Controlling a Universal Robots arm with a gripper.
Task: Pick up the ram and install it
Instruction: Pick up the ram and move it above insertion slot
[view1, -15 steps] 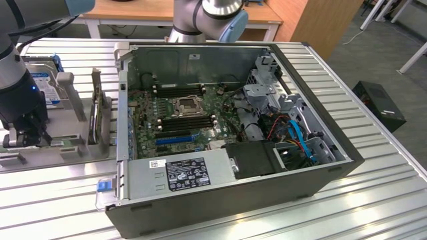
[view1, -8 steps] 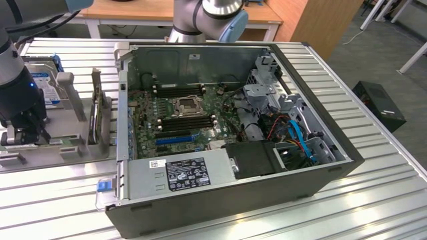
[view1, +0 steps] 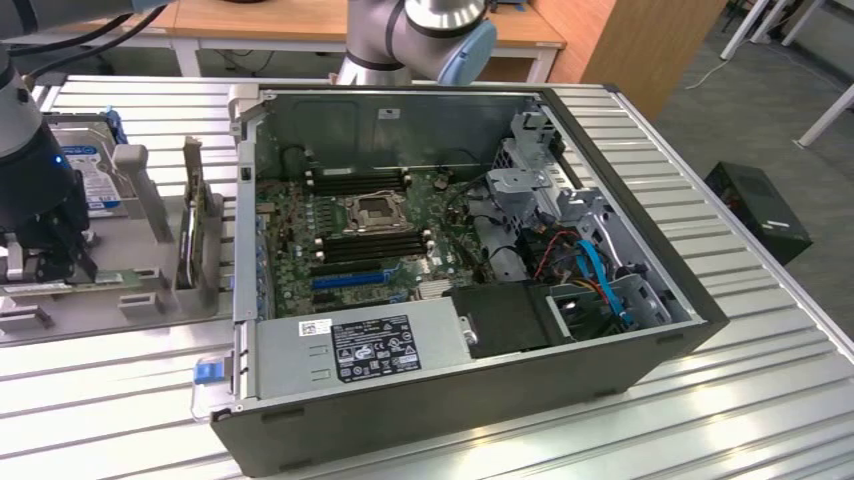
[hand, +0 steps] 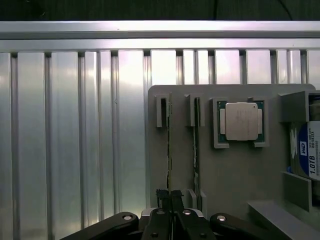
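RAM PICK AT THE PARTS RACK: at nine o'clock of the open computer case (view1: 441, 425) in the exterior view, my gripper (hand: 170, 196) stands over the grey parts rack (hand: 225, 190). Its two fingers are drawn together on the upper edge of the ram (hand: 168, 145), a thin green stick standing on edge in its slot and not yet lifted. A second stick (hand: 196, 145) stands just beside it, and the square silver processor (hand: 241, 121) and a hard drive (hand: 309, 160) sit further along the same rack. I judge the ram light and stiff but fragile: it is a bare board with small chips and a contact edge, and could tip or slip between smooth pads. The hold belongs on the flat faces near the upper edge, square to the board and clear of the contacts. The neighbouring stick leaves little room beside the fingers. Rack and case rest on a ribbed aluminium table (view1: 747, 400), hard, shiny and grooved enough to catch a dropped part. Inside the case the black memory slots (view1: 380, 243) flank the processor socket (view1: 374, 210), with cables (view1: 594, 270) crowding in at three o'clock. A wooden desk (view1: 267, 20) stands at twelve o'clock beyond the table
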